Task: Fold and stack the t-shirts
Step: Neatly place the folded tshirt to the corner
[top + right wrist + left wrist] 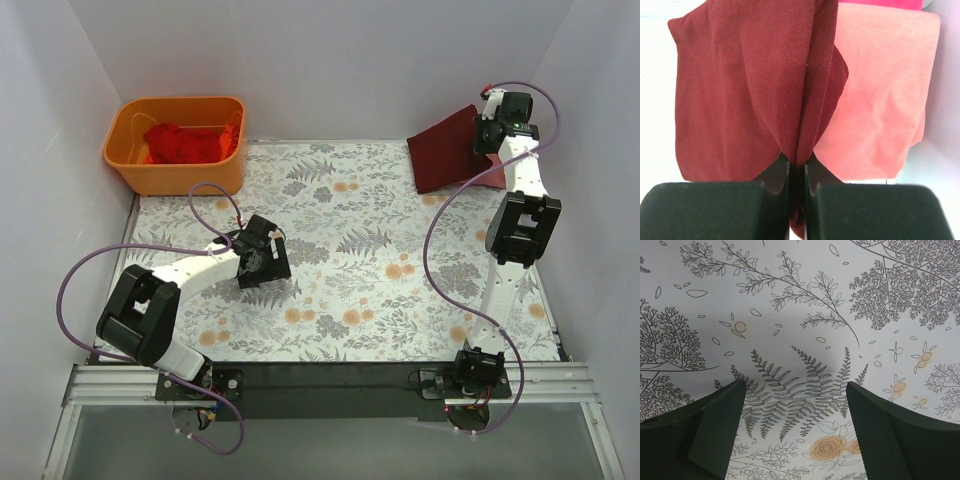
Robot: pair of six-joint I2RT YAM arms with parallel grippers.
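Note:
A folded dark maroon t-shirt (448,148) hangs lifted at the table's far right corner. My right gripper (488,135) is shut on its edge; in the right wrist view the maroon cloth (750,95) is pinched between the two fingers (797,165). A folded salmon-pink t-shirt (880,95) lies under it, with a pink strip (890,4) beyond. Bright red t-shirts (183,143) lie crumpled in the orange bin (130,170) at the far left. My left gripper (265,262) is open and empty, low over the patterned cloth (795,330).
The table is covered by a floral and fern printed cloth (350,260). White walls close in the left, back and right sides. Purple cables loop from both arms. A black rail (330,385) runs along the near edge.

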